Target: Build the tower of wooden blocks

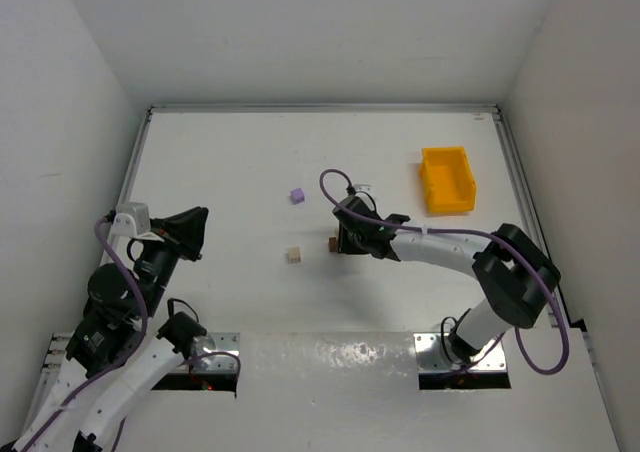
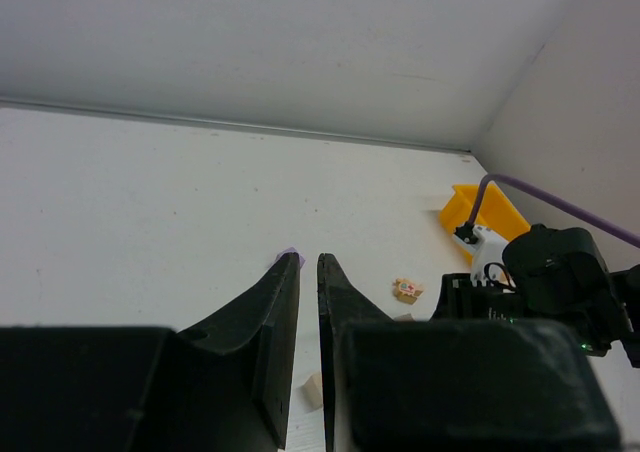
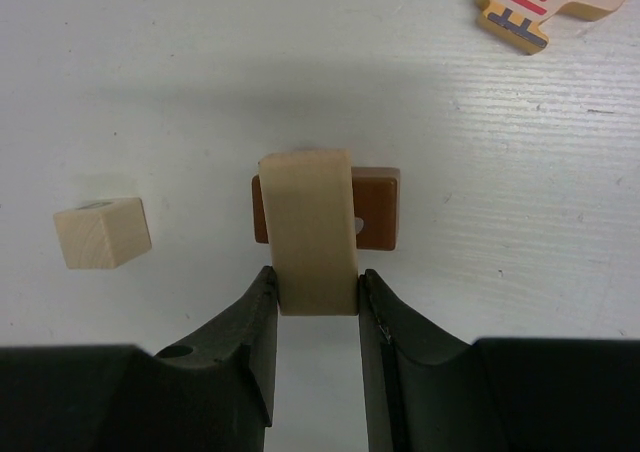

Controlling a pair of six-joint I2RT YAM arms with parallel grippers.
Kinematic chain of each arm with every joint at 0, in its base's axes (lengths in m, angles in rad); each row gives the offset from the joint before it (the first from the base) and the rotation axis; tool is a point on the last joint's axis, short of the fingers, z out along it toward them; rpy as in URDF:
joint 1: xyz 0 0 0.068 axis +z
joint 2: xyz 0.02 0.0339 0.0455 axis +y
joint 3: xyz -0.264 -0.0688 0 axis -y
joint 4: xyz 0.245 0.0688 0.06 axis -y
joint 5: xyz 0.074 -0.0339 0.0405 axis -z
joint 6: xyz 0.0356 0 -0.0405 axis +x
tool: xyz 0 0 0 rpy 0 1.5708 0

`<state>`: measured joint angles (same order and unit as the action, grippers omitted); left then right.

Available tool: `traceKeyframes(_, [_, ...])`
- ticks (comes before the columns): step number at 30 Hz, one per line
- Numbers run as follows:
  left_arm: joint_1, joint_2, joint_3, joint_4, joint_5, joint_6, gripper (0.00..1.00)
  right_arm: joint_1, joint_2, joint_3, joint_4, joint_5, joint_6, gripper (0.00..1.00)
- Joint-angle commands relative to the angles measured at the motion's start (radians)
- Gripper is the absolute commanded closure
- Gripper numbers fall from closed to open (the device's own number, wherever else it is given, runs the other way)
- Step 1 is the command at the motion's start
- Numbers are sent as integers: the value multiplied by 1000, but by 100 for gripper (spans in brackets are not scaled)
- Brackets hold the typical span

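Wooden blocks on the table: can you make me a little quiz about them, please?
1. True or false: the right gripper holds the light tan oblong wooden block.
2. What is beneath that block? A) dark brown wooden block with a hole B) metal spoon C) green cup
3. What colour is the plastic bin?
Key: 1 true; 2 A; 3 yellow.

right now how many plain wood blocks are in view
3: tan oblong block in the right gripper, brown block under it, tan cube to their left. More may be hidden.
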<state>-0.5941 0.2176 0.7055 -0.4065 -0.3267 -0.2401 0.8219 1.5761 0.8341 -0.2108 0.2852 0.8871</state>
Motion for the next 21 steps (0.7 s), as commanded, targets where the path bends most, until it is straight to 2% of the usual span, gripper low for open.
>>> traceKeyframes(1, [-13, -6, 0, 17, -5, 12, 88, 8, 10, 49, 27, 19, 9, 79])
traceKeyframes(21, [-18, -11, 0, 15, -5, 10, 88, 8, 27, 31, 30, 14, 21, 76])
